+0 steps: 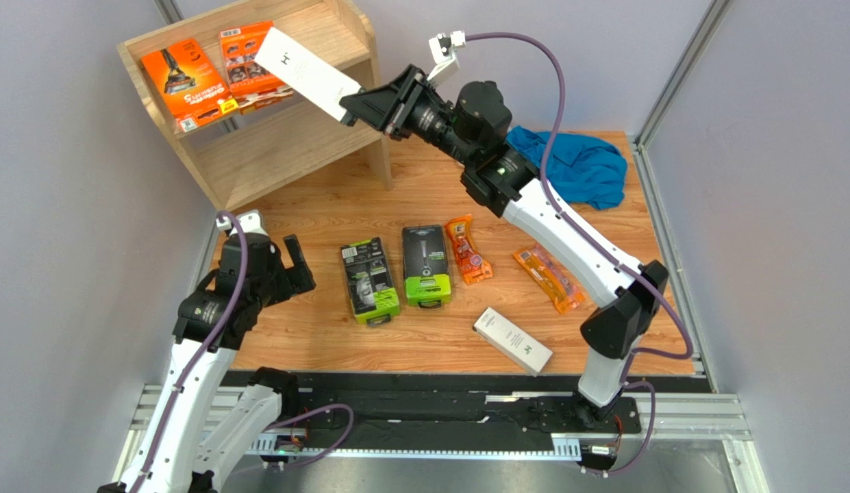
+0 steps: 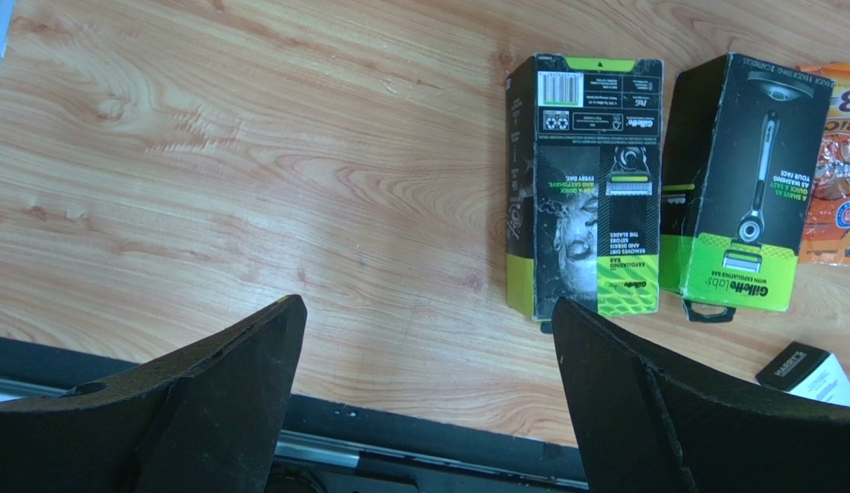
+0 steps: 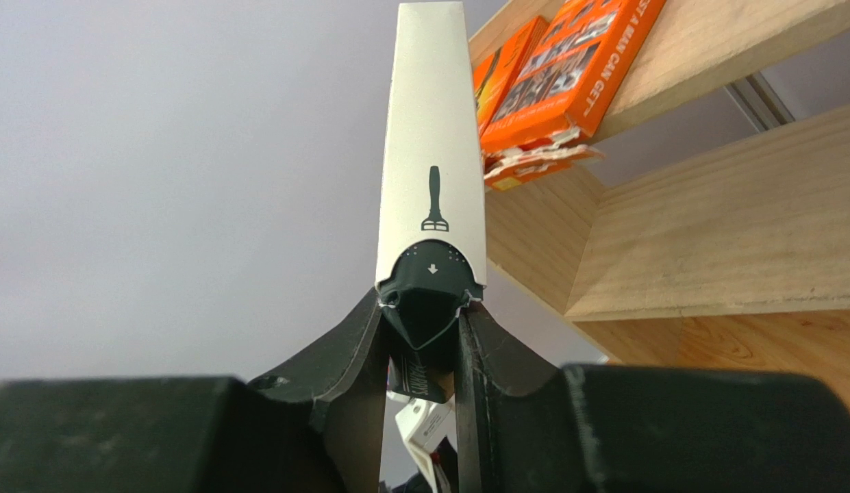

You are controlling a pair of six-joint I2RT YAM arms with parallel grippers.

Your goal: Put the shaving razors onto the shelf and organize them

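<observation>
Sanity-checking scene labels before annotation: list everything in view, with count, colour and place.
shelf: 1, light wood, far left of table
flat orange packs: 2, orange, on shelf's top tier
held white box: 1, white with dark end, in the air by the top tier
loose white box: 1, white, near edge, right of centre
black-and-green packs: 2, side by side, mid-table
small orange packets: 2, orange, right of those packs
blue cloth: 1, blue, far right
table: 1, wood
left end effector: 1, black, open, empty, near left
right end effector: 1, black, shut on held white box
</observation>
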